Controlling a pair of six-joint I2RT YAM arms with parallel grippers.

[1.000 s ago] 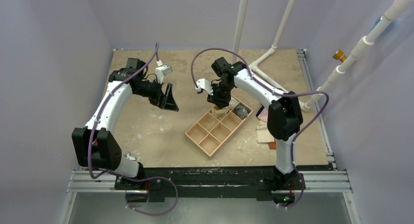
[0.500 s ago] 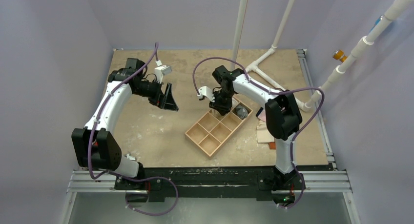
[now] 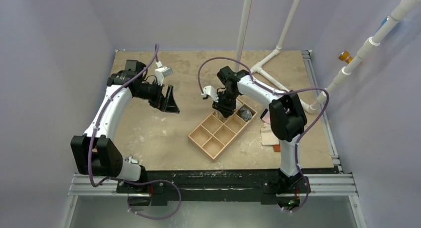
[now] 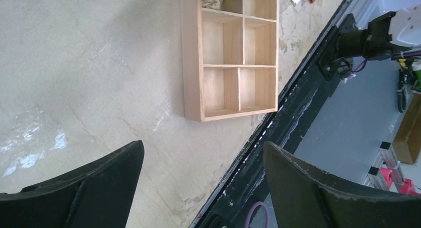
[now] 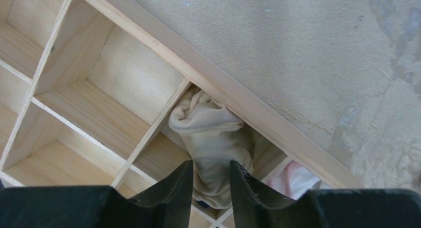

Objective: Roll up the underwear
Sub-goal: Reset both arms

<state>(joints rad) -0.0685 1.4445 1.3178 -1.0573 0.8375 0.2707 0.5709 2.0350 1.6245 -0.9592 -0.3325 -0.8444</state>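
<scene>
The mottled tan table [image 3: 149,133] carries one pale wooden tray [image 3: 202,123] split into eight compartments. There are two arms. The left gripper [image 4: 203,148] hangs over bare table with its jaws spread wide, holding nothing. The right gripper [image 5: 211,164] reaches into the second compartment from the far end, against the tray's long wall, its jaws pinched on the lower end of the underwear [image 5: 206,128], a single soft tan-beige roll lying there.

To seat the roll well, I would press it straight down between the walls, then part the jaws and lift straight up, so no loose end drags out and unwinds.

One scrap of pink cloth [image 5: 295,181] shows just beside the roll, and one dark grey bundle [image 3: 244,113] fills the neighbouring compartment.
</scene>
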